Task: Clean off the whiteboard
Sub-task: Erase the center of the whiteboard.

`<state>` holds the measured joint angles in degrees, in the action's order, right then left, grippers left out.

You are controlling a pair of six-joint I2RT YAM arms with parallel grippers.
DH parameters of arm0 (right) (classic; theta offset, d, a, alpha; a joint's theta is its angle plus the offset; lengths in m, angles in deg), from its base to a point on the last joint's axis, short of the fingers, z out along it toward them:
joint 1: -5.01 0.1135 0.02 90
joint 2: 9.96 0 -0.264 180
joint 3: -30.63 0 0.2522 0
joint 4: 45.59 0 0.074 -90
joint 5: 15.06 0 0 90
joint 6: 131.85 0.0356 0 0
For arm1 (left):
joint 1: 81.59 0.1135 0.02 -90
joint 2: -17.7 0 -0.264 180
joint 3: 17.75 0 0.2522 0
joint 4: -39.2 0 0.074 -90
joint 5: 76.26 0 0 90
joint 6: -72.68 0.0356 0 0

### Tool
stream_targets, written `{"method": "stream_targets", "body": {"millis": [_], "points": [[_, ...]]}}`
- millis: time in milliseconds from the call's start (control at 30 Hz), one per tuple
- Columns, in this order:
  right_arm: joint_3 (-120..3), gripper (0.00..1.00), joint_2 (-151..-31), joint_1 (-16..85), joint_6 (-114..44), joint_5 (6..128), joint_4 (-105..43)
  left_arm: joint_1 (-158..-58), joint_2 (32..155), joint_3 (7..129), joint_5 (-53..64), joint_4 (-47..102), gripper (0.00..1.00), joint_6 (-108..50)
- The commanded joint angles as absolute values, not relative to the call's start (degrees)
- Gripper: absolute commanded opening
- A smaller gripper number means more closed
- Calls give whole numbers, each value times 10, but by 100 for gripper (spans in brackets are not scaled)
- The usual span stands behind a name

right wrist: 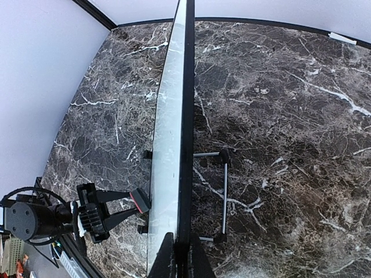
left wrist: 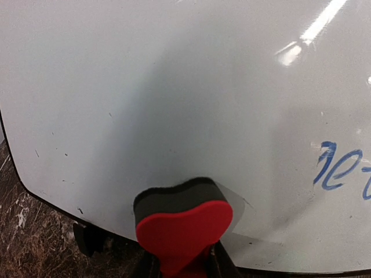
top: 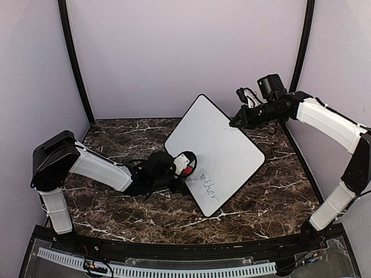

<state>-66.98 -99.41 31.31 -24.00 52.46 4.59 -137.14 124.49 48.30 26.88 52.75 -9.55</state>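
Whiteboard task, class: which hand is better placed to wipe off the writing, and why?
Left. The left hand holds the eraser against the whiteboard, beside the writing. The right hand is clamped on its top edge, holding it upright.

Whiteboard (right wrist: 168, 145) seen edge-on, stood up, running up mid-frame toward the table's (right wrist: 290, 116) far edge. R gripper (right wrist: 181, 258) at bottom, fingers clamped either side of its black rim. On the white-face side, L gripper (right wrist: 134, 204) holds an eraser (right wrist: 141, 198) vs. the board. On the back side, thin wire stand (right wrist: 224, 197) on the marble, just beside it. Pale wall (right wrist: 35, 87) along the table's side edge.
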Motion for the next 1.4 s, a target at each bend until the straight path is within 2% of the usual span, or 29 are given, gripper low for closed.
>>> {"method": "stream_targets", "body": {"millis": [0,433,900,1367], "points": [[-670,0,-1004,342,-284,471,65,-1411,1251,468,153,507,0,-91],[-700,0,-1006,342,-256,489,50,-1419,1258,463,118,538,0,-104],[-716,0,-1024,340,-231,495,46,-1436,1280,469,198,604,0,-122],[-711,0,-1028,328,-225,504,42,-1451,1240,449,147,630,0,-123]]}}
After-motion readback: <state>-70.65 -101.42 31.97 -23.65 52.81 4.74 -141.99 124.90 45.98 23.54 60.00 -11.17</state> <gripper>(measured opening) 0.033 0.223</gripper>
